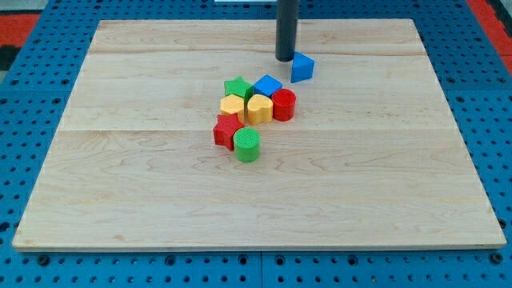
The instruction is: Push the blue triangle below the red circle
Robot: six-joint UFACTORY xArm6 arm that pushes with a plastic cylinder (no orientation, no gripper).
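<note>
1. One blue triangle sits near the view's top, a bit right of centre, on the wooden desk. It's on its own, up and to the right of the main cluster.
2. My tip is right at the triangle's left side, touching it or just about; can't call it from this angle. No pincer on this rig, just the dark rod, so it has hold of nothing.
3. Red circle is below the triangle, slightly to the view's left, at the right end of the cluster.
4. Packed against it: a blue cube up-left of the red circle and a yellow heart just beside it on the left.
5. Further left are a green star and a yellow block, shape hard to make out.
6. Lowest in the group: a red star with a green cylinder touching its lower right.
</note>
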